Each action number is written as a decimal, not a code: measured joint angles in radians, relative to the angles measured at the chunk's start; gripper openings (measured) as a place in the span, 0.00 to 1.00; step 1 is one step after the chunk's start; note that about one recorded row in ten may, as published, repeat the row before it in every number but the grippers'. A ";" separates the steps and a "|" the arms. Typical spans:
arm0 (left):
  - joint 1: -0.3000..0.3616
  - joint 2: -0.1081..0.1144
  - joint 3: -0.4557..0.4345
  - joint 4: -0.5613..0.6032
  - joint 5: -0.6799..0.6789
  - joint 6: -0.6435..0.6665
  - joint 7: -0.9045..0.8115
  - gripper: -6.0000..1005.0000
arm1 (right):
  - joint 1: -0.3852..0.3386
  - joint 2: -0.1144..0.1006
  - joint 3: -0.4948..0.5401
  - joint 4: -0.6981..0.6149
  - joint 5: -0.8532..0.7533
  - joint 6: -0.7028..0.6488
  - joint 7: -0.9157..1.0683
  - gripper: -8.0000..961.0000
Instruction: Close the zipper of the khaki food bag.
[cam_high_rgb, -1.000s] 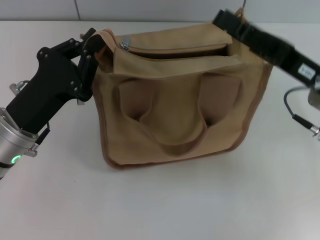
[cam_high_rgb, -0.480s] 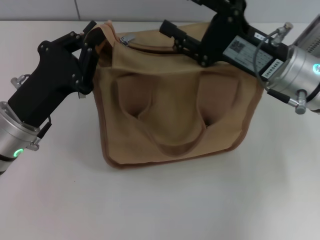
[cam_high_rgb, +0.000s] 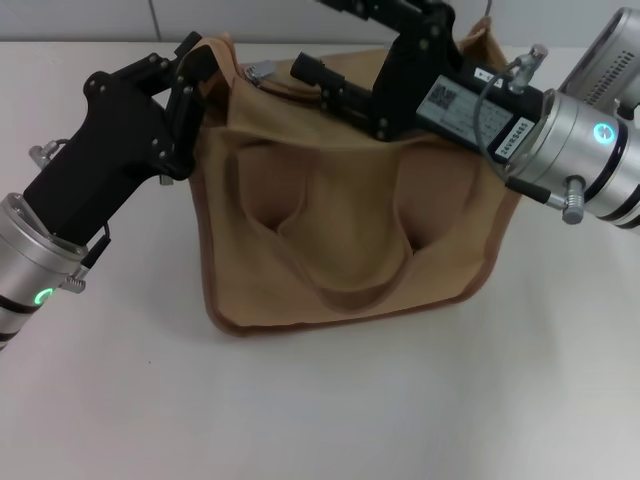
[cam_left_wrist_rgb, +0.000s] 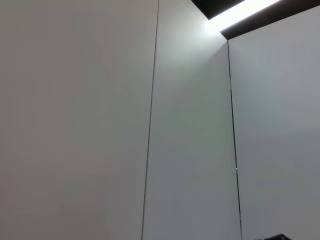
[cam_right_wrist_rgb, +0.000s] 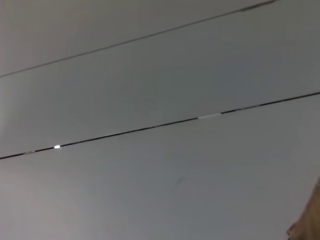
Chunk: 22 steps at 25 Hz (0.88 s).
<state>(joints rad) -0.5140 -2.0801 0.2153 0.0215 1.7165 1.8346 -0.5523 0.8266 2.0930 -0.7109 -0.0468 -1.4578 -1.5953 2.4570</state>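
Note:
The khaki food bag (cam_high_rgb: 350, 230) stands on the white table, its front handle hanging down its face. The zipper's silver pull tab (cam_high_rgb: 262, 71) sits at the bag's top left end; most of the zip line is hidden under my right arm. My left gripper (cam_high_rgb: 193, 82) is shut on the bag's top left corner. My right gripper (cam_high_rgb: 312, 38) reaches across the bag's top from the right, open, with its lower finger (cam_high_rgb: 320, 78) just right of the pull tab. A scrap of khaki fabric (cam_right_wrist_rgb: 307, 225) shows in the right wrist view.
The white table (cam_high_rgb: 330, 410) spreads in front of and beside the bag. A grey wall (cam_high_rgb: 100, 18) stands behind the table. Both wrist views show mostly wall panels, with a ceiling light strip (cam_left_wrist_rgb: 240, 12) in the left one.
My right arm has swung in from the right across the bag's top, its fingers now close to the pull tab. My left gripper kept its hold and shifted slightly up.

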 joint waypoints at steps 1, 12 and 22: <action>-0.002 0.000 -0.001 0.000 0.000 0.000 0.000 0.03 | 0.000 0.000 -0.007 0.001 0.000 0.005 0.001 0.69; -0.024 0.000 -0.002 -0.017 0.000 -0.001 0.000 0.03 | 0.038 -0.001 -0.046 0.009 0.000 0.075 0.011 0.69; -0.031 0.000 -0.002 -0.028 0.000 -0.002 0.000 0.03 | 0.074 -0.001 -0.051 0.011 -0.001 0.089 0.008 0.69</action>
<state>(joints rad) -0.5453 -2.0799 0.2132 -0.0065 1.7161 1.8328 -0.5523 0.9002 2.0923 -0.7619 -0.0355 -1.4590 -1.5063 2.4653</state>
